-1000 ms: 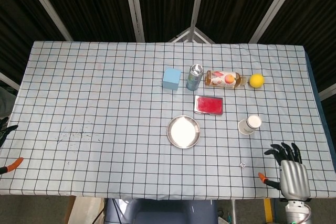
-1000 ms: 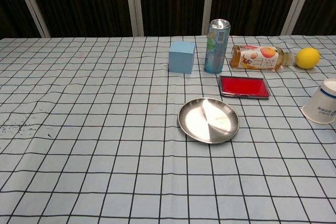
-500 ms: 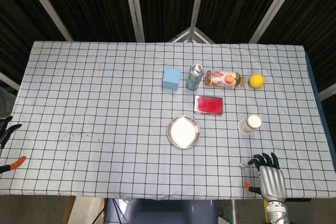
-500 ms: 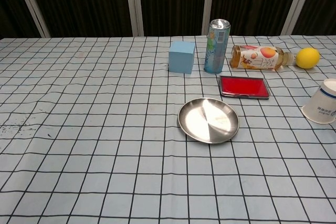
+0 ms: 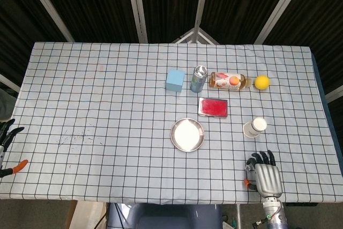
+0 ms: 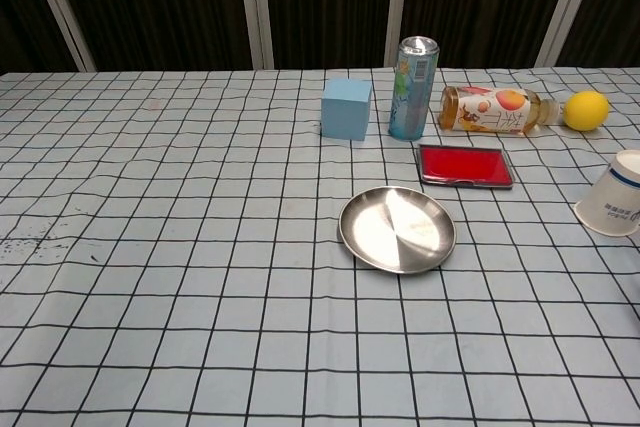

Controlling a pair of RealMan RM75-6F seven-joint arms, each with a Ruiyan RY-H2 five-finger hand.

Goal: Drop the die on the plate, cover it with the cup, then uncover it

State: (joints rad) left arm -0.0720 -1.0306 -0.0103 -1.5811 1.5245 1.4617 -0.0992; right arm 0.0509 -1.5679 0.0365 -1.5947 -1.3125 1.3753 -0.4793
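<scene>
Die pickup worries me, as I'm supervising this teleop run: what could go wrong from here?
The right hand sits at the near edge of the table, and the tiny die is right at its fingertips; a nudge might send it off. The cup stands upside down just beyond the hand, so a sweep toward the plate could knock it. The chest view misses the hand, leaving only the head view for guidance.
</scene>
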